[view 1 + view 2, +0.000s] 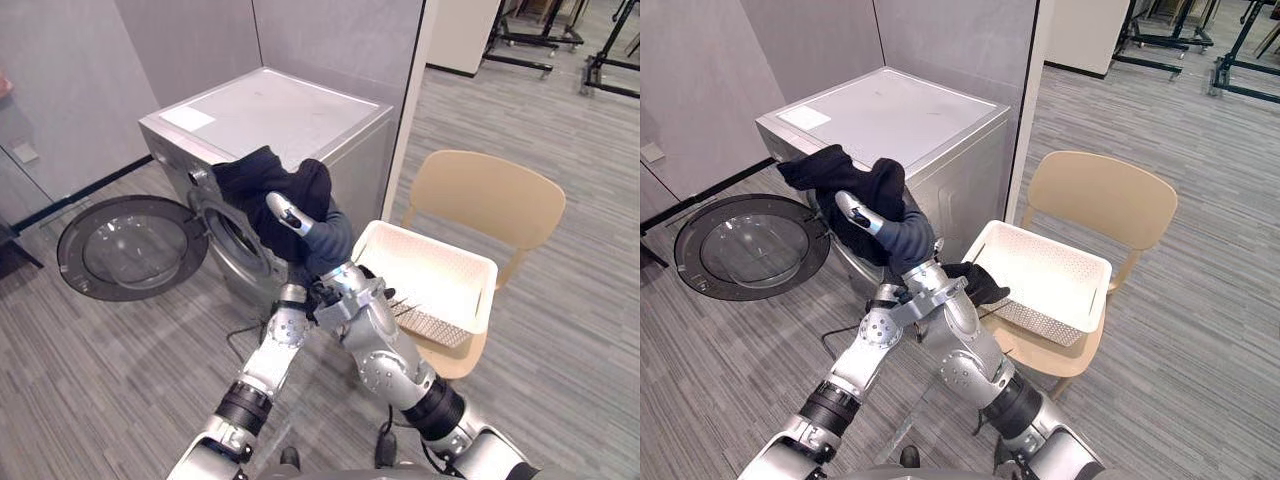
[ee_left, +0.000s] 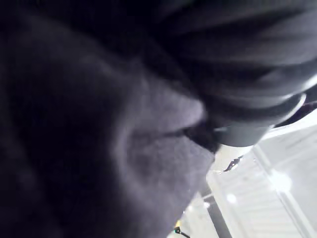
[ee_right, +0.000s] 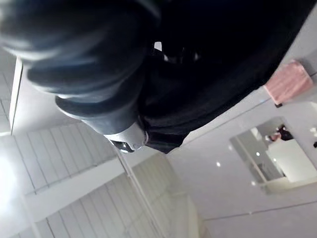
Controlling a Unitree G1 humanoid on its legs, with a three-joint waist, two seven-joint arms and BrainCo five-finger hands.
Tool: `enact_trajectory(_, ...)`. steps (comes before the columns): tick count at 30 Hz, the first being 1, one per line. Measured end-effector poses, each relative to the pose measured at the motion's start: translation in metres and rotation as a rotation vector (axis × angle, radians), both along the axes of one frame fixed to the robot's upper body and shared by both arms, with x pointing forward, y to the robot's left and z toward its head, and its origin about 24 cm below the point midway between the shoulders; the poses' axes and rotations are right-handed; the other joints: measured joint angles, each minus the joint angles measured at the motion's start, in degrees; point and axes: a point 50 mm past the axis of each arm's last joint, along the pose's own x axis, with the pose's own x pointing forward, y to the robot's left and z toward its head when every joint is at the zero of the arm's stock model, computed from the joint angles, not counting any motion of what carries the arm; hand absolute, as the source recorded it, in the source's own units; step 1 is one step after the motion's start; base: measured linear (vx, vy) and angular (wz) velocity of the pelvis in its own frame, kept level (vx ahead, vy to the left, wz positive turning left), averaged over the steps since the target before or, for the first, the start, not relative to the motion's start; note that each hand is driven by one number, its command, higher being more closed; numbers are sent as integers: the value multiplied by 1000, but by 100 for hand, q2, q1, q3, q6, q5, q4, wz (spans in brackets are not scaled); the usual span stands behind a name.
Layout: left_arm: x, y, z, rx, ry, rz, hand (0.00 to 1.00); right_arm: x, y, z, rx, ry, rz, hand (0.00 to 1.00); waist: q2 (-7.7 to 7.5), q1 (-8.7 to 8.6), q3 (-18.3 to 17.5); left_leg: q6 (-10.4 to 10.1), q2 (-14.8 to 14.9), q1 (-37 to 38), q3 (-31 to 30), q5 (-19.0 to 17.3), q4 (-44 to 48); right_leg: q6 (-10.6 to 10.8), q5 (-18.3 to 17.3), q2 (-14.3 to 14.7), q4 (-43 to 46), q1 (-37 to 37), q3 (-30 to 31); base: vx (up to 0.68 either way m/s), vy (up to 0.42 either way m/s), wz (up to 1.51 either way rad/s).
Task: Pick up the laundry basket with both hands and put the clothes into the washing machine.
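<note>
A bundle of dark clothes (image 1: pixel 262 176) hangs over the top of the silver washing machine's (image 1: pixel 290 110) round opening, half hiding it. My right hand (image 1: pixel 286 213) is raised against the lower edge of that bundle, its grey cover just below. The machine's round door (image 1: pixel 130 246) stands swung open to the left. A white perforated laundry basket (image 1: pixel 470 262) rests on a beige chair (image 1: pixel 490 195) right of the machine, and no clothes show inside it. My left hand (image 1: pixel 982 281) shows as a dark shape at the basket's near left corner, behind my right forearm. Dark cloth (image 2: pixel 99 124) lies close in both wrist views.
Grey partition walls stand behind and to the left of the machine. Black metal frames (image 1: pixel 610 60) stand at the far back right. Open carpet lies in front of the door and to the right of the chair.
</note>
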Motion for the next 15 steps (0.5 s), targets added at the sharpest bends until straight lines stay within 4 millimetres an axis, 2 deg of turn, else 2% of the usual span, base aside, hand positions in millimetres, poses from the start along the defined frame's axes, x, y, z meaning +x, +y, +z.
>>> enact_trajectory(4, -5, 14, 3, -110, -2, 61, 100, 8, -19, -8, -29, 7, -113, 0, -1, 4, -2, -19, -17, 14, 1, 15, -22, 16, 9, -12, 0, 5, 1, 32, 24, 1)
enact_trajectory(5, -8, 25, 9, -181, -27, 97, 100, 13, -34, -14, -69, 1, -201, 0, -1, 18, -2, 9, -21, 31, 2, 35, -41, 18, 9, -15, 1, 13, 3, 30, 21, 0)
enact_trajectory(9, -12, 45, 28, -320, -117, 153, 100, 21, -71, -25, -228, -37, -440, 0, 1, 27, -5, 14, -24, 45, -6, 37, -59, 19, 6, -17, 1, 22, -2, 0, 0, 0)
enact_trajectory(10, -13, 48, 31, -337, -132, 158, 100, 21, -75, -27, -253, -41, -472, 0, 2, 19, -5, 15, -24, 49, -5, 37, -63, 19, 6, -15, 1, 22, 1, 0, 0, 0)
enact_trajectory(15, -24, 62, 50, -492, -233, 163, 100, 18, -122, -37, -472, -91, -751, 0, 6, 12, -6, 21, -19, 53, -14, 31, -75, 23, -19, -7, 0, 26, -5, 0, 0, 0)
